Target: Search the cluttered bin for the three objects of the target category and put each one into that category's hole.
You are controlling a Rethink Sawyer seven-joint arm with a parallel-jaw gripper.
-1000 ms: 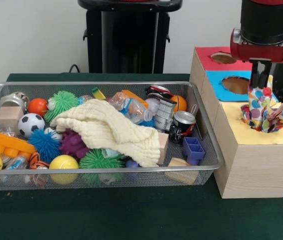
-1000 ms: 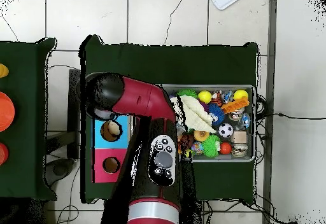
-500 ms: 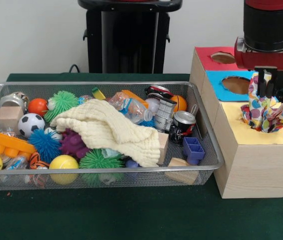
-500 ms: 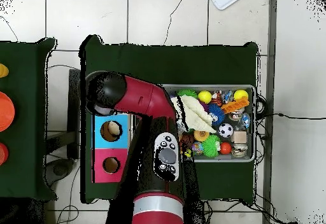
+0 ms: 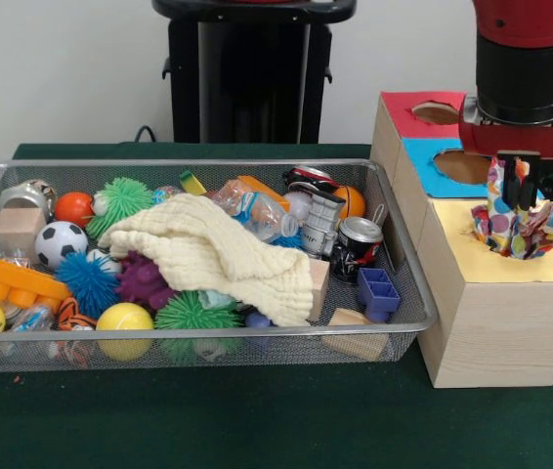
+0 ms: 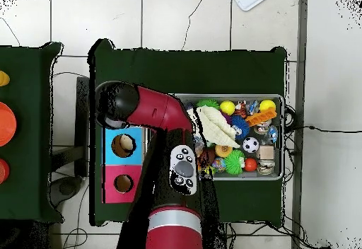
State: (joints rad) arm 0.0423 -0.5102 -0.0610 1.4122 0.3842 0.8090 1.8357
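Observation:
A polka-dot cloth [image 5: 521, 227] sits bunched on the yellow panel [image 5: 472, 264] of the wooden box, over that panel's hole. My gripper [image 5: 519, 191] comes straight down into the top of the bunch, shut on the polka-dot cloth, with a strip of fabric standing up beside the fingers. In the wire bin [image 5: 408, 283] a cream cloth [image 5: 213, 249] is draped over balls and blocks. In the overhead view the red arm [image 6: 152, 108] hides the gripper and the yellow panel. The cream cloth [image 6: 215, 126] shows in the bin there.
The box also has a blue panel [image 5: 462, 164] and a red panel [image 5: 436, 112], each with a hole. The bin holds several balls, spiky toys, cans, wooden blocks, a blue brick [image 5: 378, 291] and an orange brick [image 5: 8, 278]. Green cloth covers the table.
The gripper has come lower onto the yellow panel, pressing the polka-dot cloth down. The bunch sits slightly lower and more compact. The bin's contents have not moved.

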